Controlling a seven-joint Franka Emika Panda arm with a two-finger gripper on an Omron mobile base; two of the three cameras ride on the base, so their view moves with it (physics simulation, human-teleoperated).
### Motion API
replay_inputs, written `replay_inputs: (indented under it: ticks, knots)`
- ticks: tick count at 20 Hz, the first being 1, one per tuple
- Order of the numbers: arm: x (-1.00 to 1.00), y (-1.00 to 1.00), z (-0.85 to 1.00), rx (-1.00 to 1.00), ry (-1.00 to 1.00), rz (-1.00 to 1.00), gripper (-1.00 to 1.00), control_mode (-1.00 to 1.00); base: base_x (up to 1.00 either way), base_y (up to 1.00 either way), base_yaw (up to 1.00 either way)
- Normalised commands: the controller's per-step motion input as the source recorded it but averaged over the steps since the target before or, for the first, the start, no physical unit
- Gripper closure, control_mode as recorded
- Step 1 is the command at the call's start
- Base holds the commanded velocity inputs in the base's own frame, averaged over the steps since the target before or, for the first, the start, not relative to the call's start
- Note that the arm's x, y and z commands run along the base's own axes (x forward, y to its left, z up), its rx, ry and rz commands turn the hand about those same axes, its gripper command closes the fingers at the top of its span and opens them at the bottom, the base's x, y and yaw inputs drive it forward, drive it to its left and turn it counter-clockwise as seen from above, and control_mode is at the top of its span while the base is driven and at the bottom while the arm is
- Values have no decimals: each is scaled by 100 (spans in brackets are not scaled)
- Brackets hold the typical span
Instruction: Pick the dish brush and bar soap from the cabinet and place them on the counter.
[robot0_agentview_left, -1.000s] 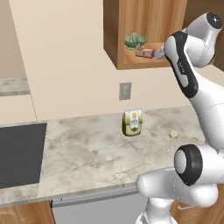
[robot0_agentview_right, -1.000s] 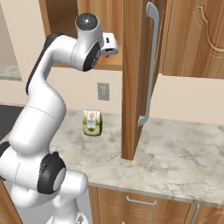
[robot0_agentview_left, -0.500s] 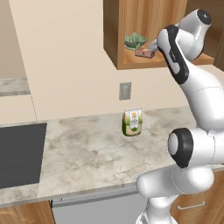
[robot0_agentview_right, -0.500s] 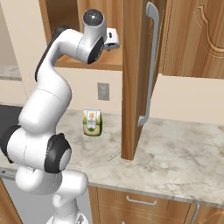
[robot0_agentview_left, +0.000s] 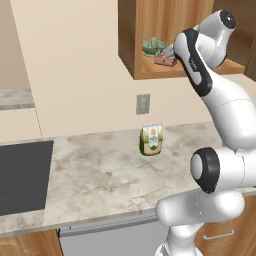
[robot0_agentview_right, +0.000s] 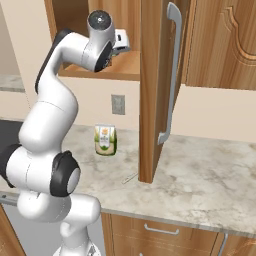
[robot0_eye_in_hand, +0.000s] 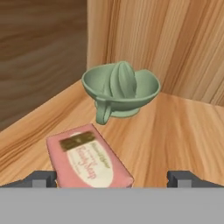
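Reaching up into the open cabinet (robot0_agentview_left: 165, 30), the arm holds its fingers (robot0_eye_in_hand: 113, 178) spread wide with nothing between them, the two dark tips standing at either side of the hand view. The bar soap (robot0_eye_in_hand: 87, 162) lies flat on the cabinet's wooden shelf just ahead of the fingers, a pink block with a pale oval label, set at a slant and nearer the left tip than the right; whether either tip touches it cannot be told. Behind the soap, toward the back corner of the shelf, stands a pale green juicer (robot0_eye_in_hand: 120, 87) with a ribbed cone and a small loop handle, close to the soap but apart from it. In the left base view the soap (robot0_agentview_left: 165, 61) shows as a reddish block at the shelf's front edge, with the green juicer (robot0_agentview_left: 154, 47) just behind it. The cabinet door (robot0_agentview_right: 157, 90) stands swung open with its long metal bar handle facing out. Down on the marbled worktop (robot0_agentview_left: 100, 175) a green-and-orange packet (robot0_agentview_left: 151, 139) stands upright below the wall outlet (robot0_agentview_left: 143, 104). A dark cooktop (robot0_agentview_left: 22, 175) lies at the left end of the worktop. A slim pale item lies on the worktop near the foot of the open door, too small to identify.
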Motion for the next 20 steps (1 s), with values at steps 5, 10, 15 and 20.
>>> replay_inputs:
  ticks: [5,10,15,20]
  knots:
    - [0,10,-11,-2,2,8,-100,-100,0,0,0]
    - [0,0,-7,0,13,6,-100,-100,0,0,0]
    - [13,0,-14,-1,10,2,-100,-100,0,0,0]
    - [20,9,-1,-2,8,0,-100,-100,0,0,0]
